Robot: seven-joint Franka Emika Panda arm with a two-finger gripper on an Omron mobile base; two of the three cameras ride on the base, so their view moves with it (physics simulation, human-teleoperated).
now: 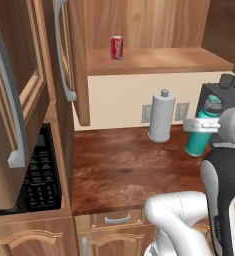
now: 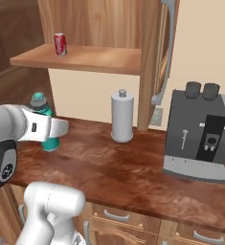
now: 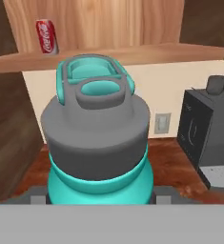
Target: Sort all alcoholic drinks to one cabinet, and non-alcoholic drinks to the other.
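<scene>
A teal bottle (image 1: pixel 196 145) (image 2: pixel 50 142) with a grey cap stands upright at the counter near the coffee machine; I cannot tell whether its base touches the wood. My gripper (image 1: pixel 195 125) (image 2: pixel 57 128) is shut on its upper body from the side. In the hand view the teal bottle (image 3: pixel 99 143) sits right between the fingers. A red soda can (image 1: pixel 117 48) (image 2: pixel 60 44) (image 3: pixel 46 36) stands upright on the open cabinet's shelf (image 1: pixel 159 61) (image 2: pixel 90 57). The alcoholic drinks are out of view.
A grey paper towel roll (image 1: pixel 161 117) (image 2: pixel 122 116) stands at the back of the counter. To its right sits a dark coffee machine (image 2: pixel 197 139) (image 3: pixel 208 128). Cabinet doors (image 1: pixel 64 55) (image 2: pixel 164 52) hang open. A black microwave (image 1: pixel 39 175) is at the left.
</scene>
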